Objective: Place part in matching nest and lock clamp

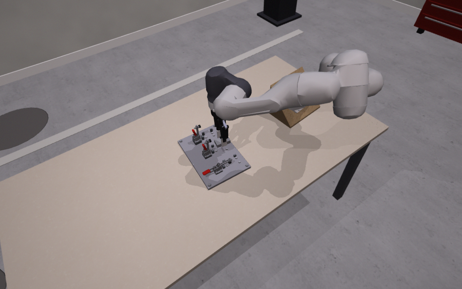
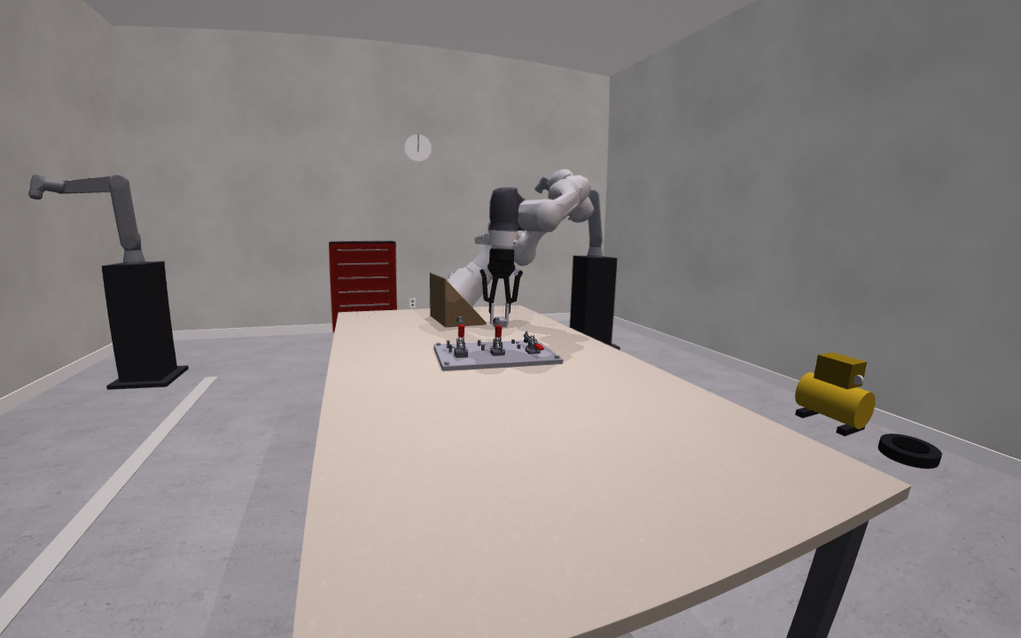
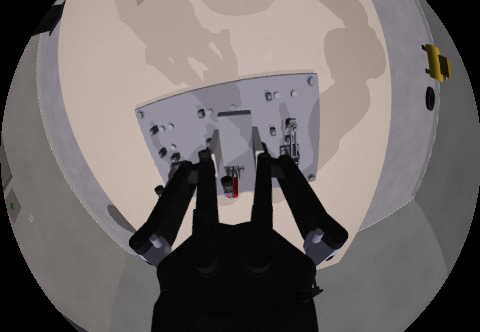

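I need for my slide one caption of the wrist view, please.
Black two-finger end effector holding a grey rectangular block above a grey metal fixture plate with red-handled clamps.

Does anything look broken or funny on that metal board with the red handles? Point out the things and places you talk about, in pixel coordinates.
Nothing looks broken or spilled. One clamp (image 1: 218, 167) (image 2: 533, 346) (image 3: 288, 146) lies down while the other two stand up, but clamps can open and shut, so that's fine. The gripper (image 1: 222, 141) (image 2: 502, 315) (image 3: 236, 137) is holding a grey block (image 1: 217, 142) (image 3: 234, 134) above the board.
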Controlling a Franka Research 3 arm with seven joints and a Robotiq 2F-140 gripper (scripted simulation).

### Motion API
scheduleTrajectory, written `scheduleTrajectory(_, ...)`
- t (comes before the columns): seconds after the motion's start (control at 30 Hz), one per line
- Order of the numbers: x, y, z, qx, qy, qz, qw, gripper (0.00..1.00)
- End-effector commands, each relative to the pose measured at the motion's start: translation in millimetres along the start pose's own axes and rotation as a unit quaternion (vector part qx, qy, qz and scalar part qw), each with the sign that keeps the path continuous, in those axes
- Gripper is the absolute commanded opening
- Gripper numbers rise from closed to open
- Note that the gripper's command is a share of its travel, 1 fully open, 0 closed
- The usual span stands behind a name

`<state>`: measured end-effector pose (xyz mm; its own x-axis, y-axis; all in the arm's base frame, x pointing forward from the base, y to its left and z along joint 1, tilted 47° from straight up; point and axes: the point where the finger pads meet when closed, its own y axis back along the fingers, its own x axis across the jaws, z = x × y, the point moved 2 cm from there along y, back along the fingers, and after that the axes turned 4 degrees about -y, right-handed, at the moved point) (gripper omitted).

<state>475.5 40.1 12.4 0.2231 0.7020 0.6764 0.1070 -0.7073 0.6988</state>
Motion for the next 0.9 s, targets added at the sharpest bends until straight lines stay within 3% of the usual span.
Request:
scheduleTrajectory(0.0, -22.5, -0.8, 7.2, 0.0, 0.055, 0.01, 0.998, 0.0)
scheduleTrajectory(0.2, -72.0, -3.5, 16.5, 0.0, 0.055, 0.01, 0.998, 0.0)
scheduleTrajectory(0.4, -106.2, -5.5, 22.9, 0.0, 0.055, 0.01, 0.998, 0.0)
scheduleTrajectory(0.87, -127.2, -6.6, 26.8, 0.0, 0.055, 0.01, 0.998, 0.0)
